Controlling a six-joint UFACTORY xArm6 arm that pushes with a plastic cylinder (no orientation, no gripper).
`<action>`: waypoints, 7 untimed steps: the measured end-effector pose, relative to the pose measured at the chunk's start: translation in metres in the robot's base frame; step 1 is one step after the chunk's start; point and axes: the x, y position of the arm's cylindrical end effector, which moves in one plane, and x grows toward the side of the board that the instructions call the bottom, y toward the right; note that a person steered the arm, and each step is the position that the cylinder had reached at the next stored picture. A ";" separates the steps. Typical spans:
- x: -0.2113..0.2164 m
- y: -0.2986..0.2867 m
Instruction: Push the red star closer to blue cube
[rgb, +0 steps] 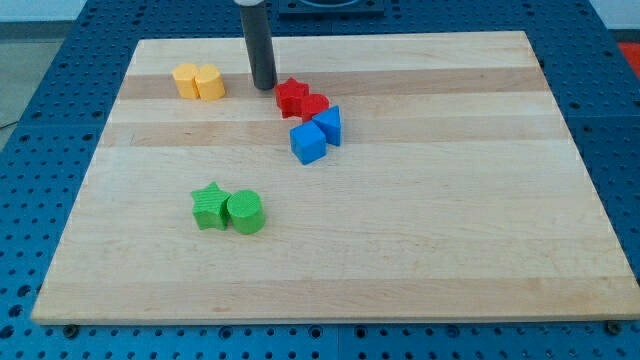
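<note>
A red star (291, 95) lies near the view's top centre, touching a second red block (314, 105) on its right. A blue cube (308, 143) sits just below them, with another blue block (329, 125) touching it at its upper right. My tip (264, 86) is the lower end of a dark rod coming down from the view's top. It stands just left of the red star, very close to it or touching it.
Two yellow blocks (198, 82) sit together at the view's upper left. A green star (209, 206) and a green cylinder (245, 212) touch each other at the lower left. The wooden board (450, 230) lies on a blue perforated table.
</note>
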 end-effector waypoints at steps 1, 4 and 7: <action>-0.010 0.045; 0.062 0.016; 0.062 -0.037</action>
